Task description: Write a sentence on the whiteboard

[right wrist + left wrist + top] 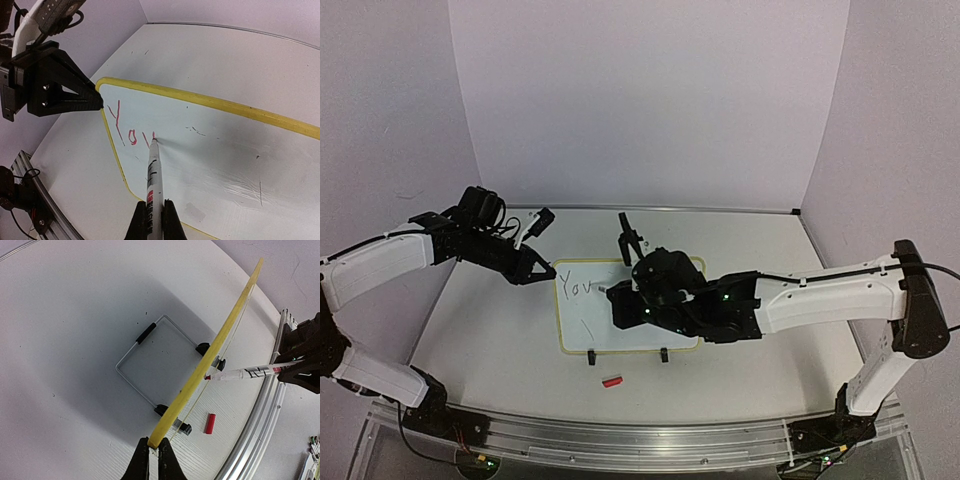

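across the middle of the top view spreads the white tabletop (480,330), walled in pale lilac at 9, 12 and 3 o'clock. the left arm (380,262) comes in from 9 o'clock and the right arm (830,295) from 3 o'clock, and both meet over the whiteboard (605,335). the whiteboard sits near the tabletop's centre, its yellow frame all round. in the left wrist view it shows almost edge-on.

the left pincer (153,445) is clamped on the frame at the board's 10 o'clock corner, one finger on each face. the right pincer (153,212) is closed around a marker (154,175) and hovers over the board's middle. the marker has a white barrel, and its tip touches the writing surface.

behind the board a thin wire stand (146,333) loops out over the tabletop from the two black clip feet (592,357) on the board's 6 o'clock edge.

of the sentence (131,131) only "you" can be read. it is in red strokes in the board's 10 o'clock corner, and the marker tip sits on the right stroke of the "u". a few faint stray marks dot the rest of the surface.

a small red cap (611,381) lies on the tabletop just off the board's 6 o'clock edge, between the feet, apart from both arms.
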`<state>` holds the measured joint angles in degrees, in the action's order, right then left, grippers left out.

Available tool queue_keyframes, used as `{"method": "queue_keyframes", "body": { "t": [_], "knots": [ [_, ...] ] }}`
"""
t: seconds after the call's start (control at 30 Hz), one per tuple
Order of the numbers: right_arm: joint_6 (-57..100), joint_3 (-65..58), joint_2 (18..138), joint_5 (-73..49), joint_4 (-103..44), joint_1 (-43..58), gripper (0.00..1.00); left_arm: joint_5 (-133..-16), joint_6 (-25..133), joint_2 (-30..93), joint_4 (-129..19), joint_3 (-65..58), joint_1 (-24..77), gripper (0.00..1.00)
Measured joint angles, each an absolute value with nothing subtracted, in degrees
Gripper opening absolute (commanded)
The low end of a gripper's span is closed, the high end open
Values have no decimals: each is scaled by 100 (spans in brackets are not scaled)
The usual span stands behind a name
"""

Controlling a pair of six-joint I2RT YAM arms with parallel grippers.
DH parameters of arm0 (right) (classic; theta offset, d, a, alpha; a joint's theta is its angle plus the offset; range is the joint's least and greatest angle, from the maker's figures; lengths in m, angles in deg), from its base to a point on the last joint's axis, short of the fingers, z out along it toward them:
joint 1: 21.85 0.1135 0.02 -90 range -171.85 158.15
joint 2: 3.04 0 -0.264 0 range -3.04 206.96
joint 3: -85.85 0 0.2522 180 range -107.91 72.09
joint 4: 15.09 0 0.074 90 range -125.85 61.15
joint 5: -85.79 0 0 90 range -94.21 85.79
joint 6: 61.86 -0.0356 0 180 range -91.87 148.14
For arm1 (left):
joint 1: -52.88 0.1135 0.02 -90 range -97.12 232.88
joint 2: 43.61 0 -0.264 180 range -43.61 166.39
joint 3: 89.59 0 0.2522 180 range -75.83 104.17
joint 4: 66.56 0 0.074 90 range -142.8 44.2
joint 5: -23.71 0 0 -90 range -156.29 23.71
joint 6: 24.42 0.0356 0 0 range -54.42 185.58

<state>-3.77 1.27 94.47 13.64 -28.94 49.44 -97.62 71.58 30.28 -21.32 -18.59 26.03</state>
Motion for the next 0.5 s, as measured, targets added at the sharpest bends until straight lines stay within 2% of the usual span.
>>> {"method": "queue_keyframes", "body": {
  "t": [0.5],
  "knots": [
    [-536, 289, 9445, 1230, -3026, 4944, 0, -9757, 7158, 3028, -2132, -1859, 2603, 0]
  ]
}}
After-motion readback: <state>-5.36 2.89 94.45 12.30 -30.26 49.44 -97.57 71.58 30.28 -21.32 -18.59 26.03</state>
